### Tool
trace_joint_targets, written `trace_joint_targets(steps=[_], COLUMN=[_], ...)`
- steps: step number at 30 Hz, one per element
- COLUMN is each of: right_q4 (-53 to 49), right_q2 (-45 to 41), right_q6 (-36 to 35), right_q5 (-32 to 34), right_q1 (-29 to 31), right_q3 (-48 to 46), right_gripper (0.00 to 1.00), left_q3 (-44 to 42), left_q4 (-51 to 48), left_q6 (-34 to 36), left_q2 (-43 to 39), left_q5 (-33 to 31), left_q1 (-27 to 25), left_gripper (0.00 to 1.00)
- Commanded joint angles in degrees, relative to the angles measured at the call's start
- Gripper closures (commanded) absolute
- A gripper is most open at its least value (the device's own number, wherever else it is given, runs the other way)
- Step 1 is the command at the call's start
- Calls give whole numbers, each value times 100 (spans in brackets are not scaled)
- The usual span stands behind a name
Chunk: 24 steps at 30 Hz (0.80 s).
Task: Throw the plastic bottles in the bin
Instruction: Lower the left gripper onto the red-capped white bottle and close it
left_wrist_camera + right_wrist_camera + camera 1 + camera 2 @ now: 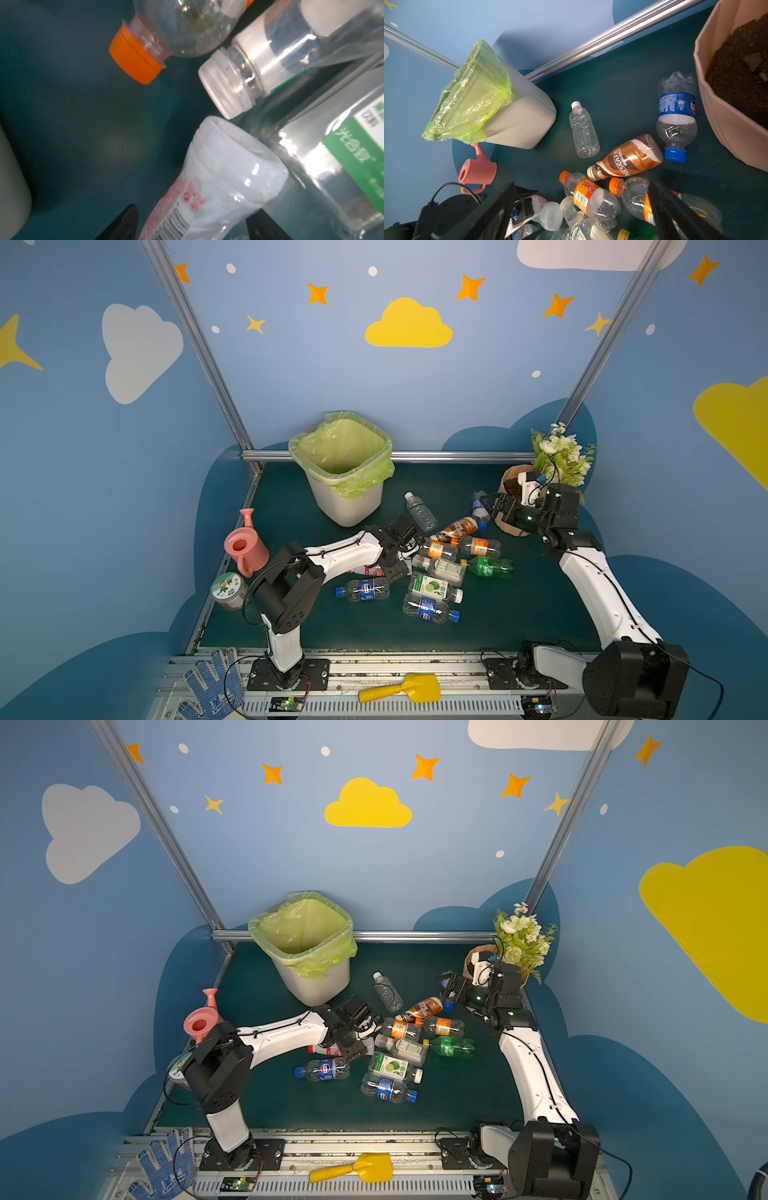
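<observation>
Beside the flowerpot, brown NESCAFE bottle, blue Pepsi-labelled bottle

White-and-black left arm reaches from the table's near edge to its centre, black parallel left gripper low, jaws spread; right arm stretched toward far right corner, right gripper raised, jaws wide apart.

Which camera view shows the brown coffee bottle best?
The right wrist view: the brown bottle lies whole and close there, with its label readable. In both top views the bottle is whole but small and far off. The left wrist view does not show it.
</observation>
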Motion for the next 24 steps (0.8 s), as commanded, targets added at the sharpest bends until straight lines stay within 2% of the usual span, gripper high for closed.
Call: trace_joint_targets(steps=[1, 6, 12, 16, 24], right_q4=[57, 51, 23, 3, -46], right_q2=[-161, -252, -355, -421, -531], right_q6=[51, 97, 121, 120, 69], right_q5=[-73, -98, -100, -89, -34], right_q1=[-64, -155, -237, -276, -325], right_q3=[-105, -179, -257, -303, -369], right_gripper=[3, 3, 3, 3, 3], left_q3=[54, 87, 97, 91, 45], left_q4=[91, 110, 213, 284, 503], left_q6=[228, 321, 362, 369, 401], left_q2=[178, 301, 214, 28, -549], left_q5=[-126, -44, -28, -16, -239], left_q1=[64, 147, 216, 225, 217], left_gripper=[19, 20, 36, 41, 44])
